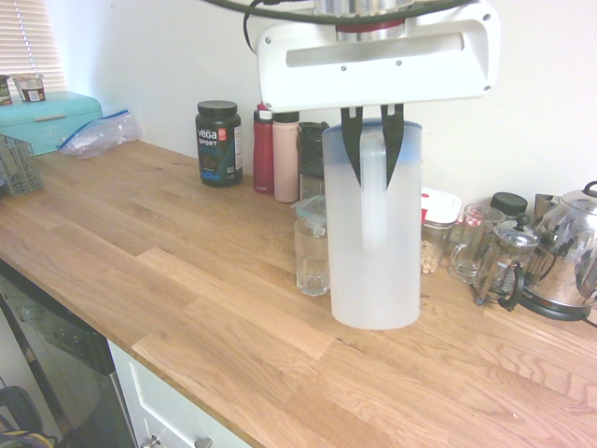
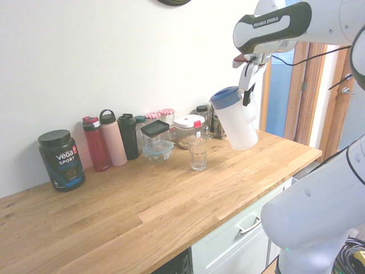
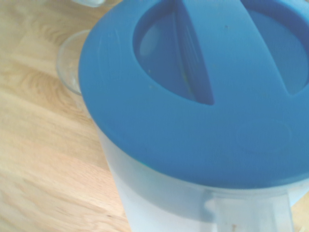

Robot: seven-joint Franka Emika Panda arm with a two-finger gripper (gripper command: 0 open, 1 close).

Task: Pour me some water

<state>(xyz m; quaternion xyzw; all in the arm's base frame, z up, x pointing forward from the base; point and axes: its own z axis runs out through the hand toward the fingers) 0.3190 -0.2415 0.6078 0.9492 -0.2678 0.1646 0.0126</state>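
My pincer [image 1: 371,145] clamps the jug [image 1: 373,233] handle; jug upright in the air over the bench, glass [image 1: 312,254] apparently filled — set down next.

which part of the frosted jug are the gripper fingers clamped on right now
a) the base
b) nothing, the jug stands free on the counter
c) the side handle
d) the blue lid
c: the gripper has its dark fingers closed on either side of the top of the side handle of the jug, just under the blue lid, and the jug hangs from it.
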